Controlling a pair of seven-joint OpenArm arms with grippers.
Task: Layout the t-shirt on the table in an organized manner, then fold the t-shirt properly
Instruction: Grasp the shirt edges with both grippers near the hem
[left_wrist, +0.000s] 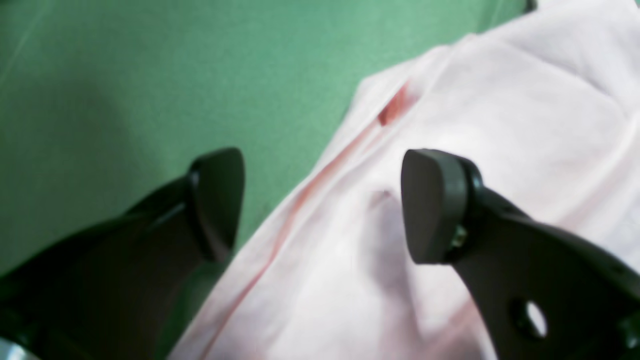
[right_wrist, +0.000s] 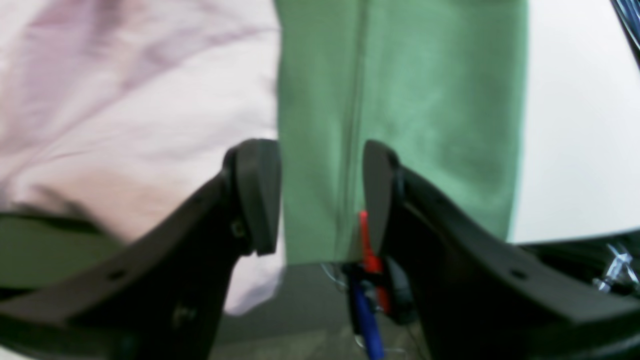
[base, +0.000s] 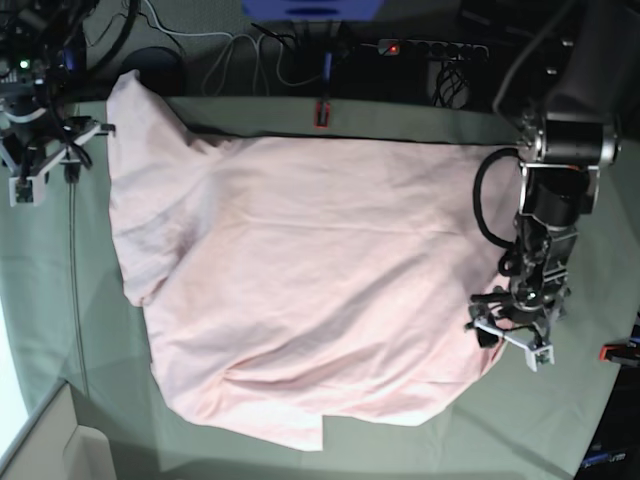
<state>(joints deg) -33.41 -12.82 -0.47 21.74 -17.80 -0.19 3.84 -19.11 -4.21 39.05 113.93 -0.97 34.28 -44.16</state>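
While the shirt (base: 300, 300) lies spread across the table (base: 420, 125), both grippers gape, released. Left gripper (left_wrist: 320, 205) hovers at the shirt's edge; right gripper (right_wrist: 320, 195) hangs above the table's edge.

bare table (base: 90, 330) lay free left of the t-shirt (base: 300, 290) and along the near edge; a red clamp (base: 322, 112) stood at the far edge.

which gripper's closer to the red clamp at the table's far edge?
Right. The right gripper sits beyond the t-shirt's corner, nearer the red clamp. The left gripper is at the shirt's opposite near-side edge.
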